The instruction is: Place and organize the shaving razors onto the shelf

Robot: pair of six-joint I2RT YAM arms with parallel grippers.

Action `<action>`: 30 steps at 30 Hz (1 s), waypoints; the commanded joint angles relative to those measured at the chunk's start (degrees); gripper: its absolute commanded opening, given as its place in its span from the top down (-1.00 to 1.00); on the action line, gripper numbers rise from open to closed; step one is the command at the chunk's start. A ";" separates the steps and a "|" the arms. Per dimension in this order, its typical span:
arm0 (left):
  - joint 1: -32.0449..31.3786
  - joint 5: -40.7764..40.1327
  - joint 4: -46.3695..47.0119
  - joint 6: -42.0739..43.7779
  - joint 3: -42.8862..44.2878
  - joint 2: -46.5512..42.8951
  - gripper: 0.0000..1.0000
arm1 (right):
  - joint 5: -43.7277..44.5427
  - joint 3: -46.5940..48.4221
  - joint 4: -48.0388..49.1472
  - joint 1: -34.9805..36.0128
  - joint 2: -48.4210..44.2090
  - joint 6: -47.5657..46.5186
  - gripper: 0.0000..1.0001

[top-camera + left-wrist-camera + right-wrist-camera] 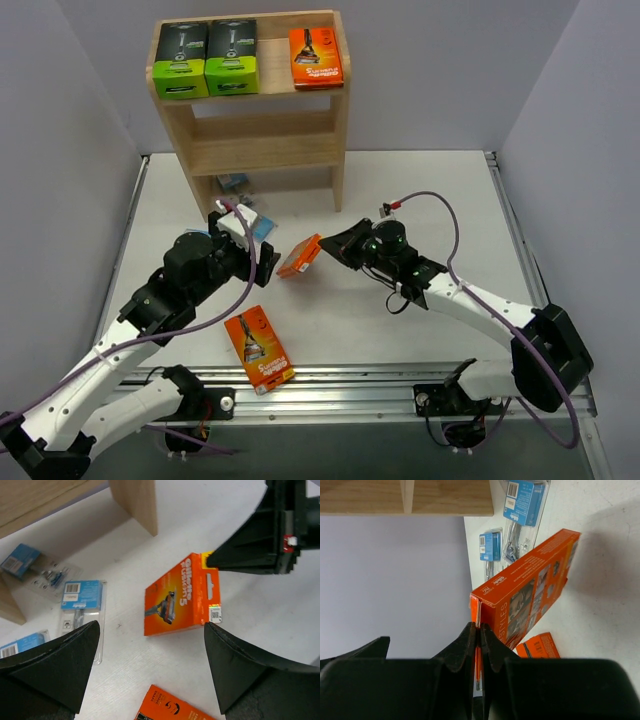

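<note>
My right gripper (479,627) is shut on the thin end flap of an orange razor box (530,587), which sits mid-table (300,256) with its far end down at the white surface. Left of that box, my left gripper (150,665) hangs open and empty over bare table, with the box (182,597) just beyond its fingertips. A second orange box (259,348) lies flat near the front edge. Three blue-card blister packs (82,600) (35,567) (22,642) lie by the shelf's foot. The wooden shelf (265,150) carries two black-and-green boxes (181,60) (232,57) and one orange box (316,57) on its top tier.
The shelf's middle tier (270,123) holds nothing visible. Grey walls close in on the left, right and back. A metal rail (350,385) runs along the near edge by the arm bases. The right arm's purple cable (440,215) loops over the table.
</note>
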 commanded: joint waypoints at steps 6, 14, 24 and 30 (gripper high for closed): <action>-5.92 16.14 -11.53 11.26 12.65 2.98 -0.88 | 4.54 2.56 -7.06 0.08 -6.75 -0.95 1.00; -19.09 5.69 -17.33 15.58 19.77 12.20 -0.88 | 5.07 2.38 -7.68 0.78 -8.33 -0.51 1.00; -22.54 -10.29 -19.35 16.63 23.90 22.40 -0.88 | 5.68 2.91 -9.52 1.83 -11.49 -0.69 1.00; -22.54 -14.70 -19.01 16.89 26.27 27.33 -0.89 | 6.04 1.94 -9.70 2.45 -12.55 -0.42 1.00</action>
